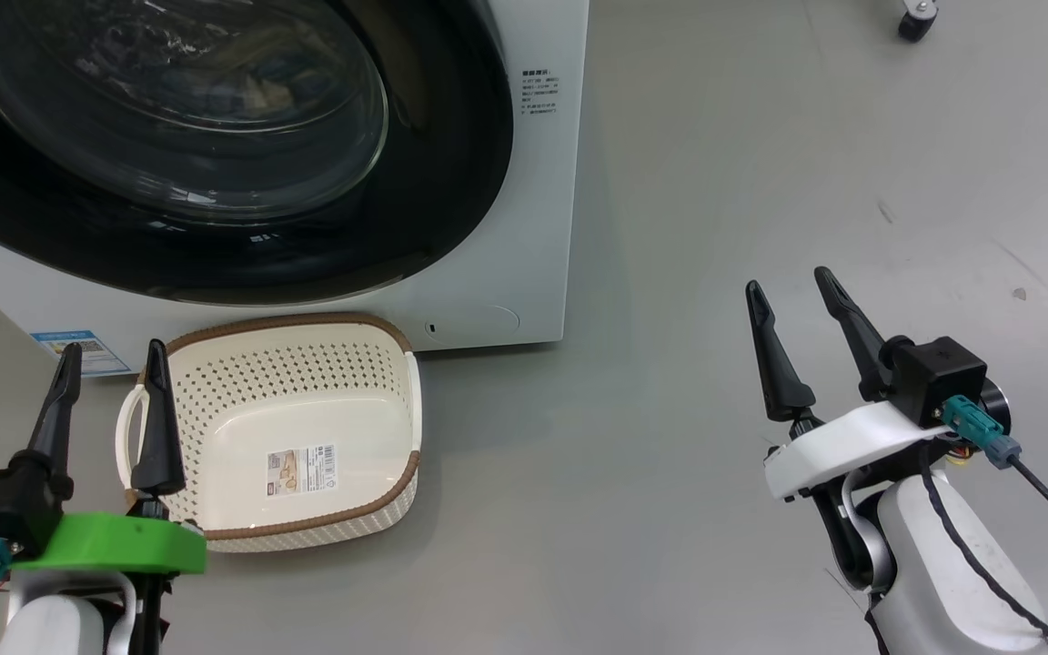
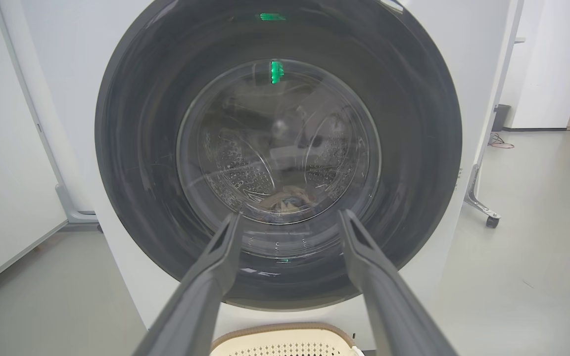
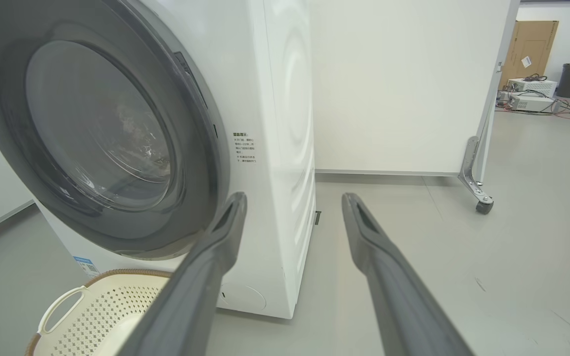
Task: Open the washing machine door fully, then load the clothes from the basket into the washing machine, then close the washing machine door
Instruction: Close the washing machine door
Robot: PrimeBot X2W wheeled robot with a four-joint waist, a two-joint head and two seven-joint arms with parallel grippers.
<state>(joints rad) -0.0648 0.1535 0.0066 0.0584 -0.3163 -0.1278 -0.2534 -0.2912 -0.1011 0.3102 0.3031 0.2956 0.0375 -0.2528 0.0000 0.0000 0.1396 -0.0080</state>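
Front view of a big white front-loading washing machine (image 1: 538, 227) standing on a grey floor (image 1: 715, 227). Its large round door (image 2: 277, 148), with a wide glossy black rim and a bulging clear glass bowl, lies closed against the machine's front. On the floor just before the machine sits a small cream-white perforated plastic basket (image 1: 306, 359) with a brown woven-look rim. It is upright and holds no garments. The left gripper (image 1: 115, 350), on a green mount, hangs over the basket's left handle with its two dark fingers spread wide and nothing between them. The right gripper (image 1: 788, 280) hangs over bare floor to the machine's right, its jaws likewise wide apart and holding nothing. Through the glass, crumpled cream and light blue clothes (image 2: 285, 200) lie at the bottom of the steel drum. A barcode label (image 1: 301, 470) marks the basket's bottom.
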